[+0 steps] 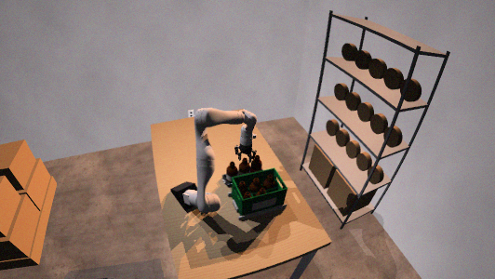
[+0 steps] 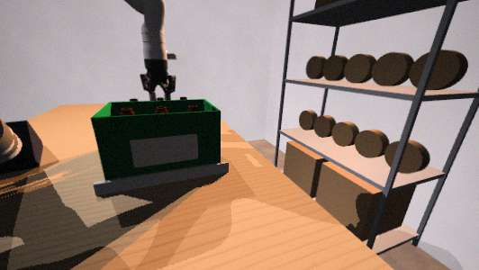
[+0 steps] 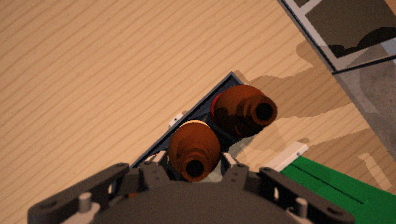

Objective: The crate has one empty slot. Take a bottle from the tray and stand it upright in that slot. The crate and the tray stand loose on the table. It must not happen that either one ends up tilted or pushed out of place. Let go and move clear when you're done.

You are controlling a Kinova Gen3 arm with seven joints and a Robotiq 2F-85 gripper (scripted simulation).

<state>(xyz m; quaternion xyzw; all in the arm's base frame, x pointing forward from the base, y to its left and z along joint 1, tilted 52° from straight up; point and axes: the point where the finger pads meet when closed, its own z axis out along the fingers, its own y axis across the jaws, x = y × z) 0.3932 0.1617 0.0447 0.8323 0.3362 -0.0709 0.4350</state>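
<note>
Your backdrop is a plain grey wall, with stacked cardboard boxes (image 1: 20,186) off on the left and a wooden table (image 1: 186,139) in the middle. On that table you've got the arm's black base (image 1: 179,191), then the arm reaching up and over so the gripper (image 1: 245,155) points straight down over the tray (image 3: 197,107). Three brown bottles (image 1: 244,166) stand upright in a row there, just behind the green crate (image 1: 260,201). From the wrist camera you can see the jaws spread apart on either side of the neck of the nearest bottle (image 3: 194,147), not squeezing it. Another bottle (image 3: 243,110) stands right next to it. Over on the right is a metal shelf rack (image 1: 321,84) full of brown discs (image 1: 378,68).
</note>
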